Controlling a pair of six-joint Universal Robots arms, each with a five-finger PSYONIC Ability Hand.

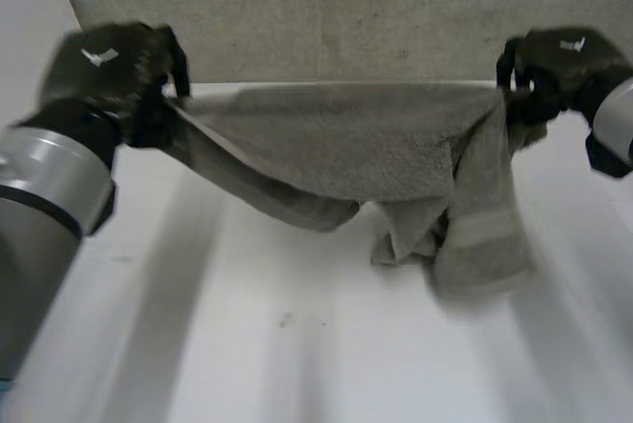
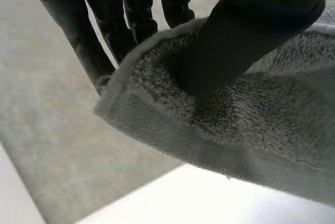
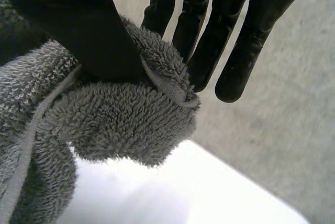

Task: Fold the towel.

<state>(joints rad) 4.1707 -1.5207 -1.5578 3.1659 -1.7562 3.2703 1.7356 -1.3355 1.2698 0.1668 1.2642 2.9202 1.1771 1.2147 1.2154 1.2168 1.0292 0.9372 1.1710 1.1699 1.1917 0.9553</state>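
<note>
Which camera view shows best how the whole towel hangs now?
The head view: the towel hangs between the left robot hand and the right robot hand. Each wrist view shows one pinched corner.

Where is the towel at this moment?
In the head view the towel hangs between the left hand and the right hand, each pinching a corner, its middle sagging toward the white table.

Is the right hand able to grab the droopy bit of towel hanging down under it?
Probably not right now. The right hand is busy pinching a towel corner, and so is the left hand. Nothing blocks the way, though.
</note>
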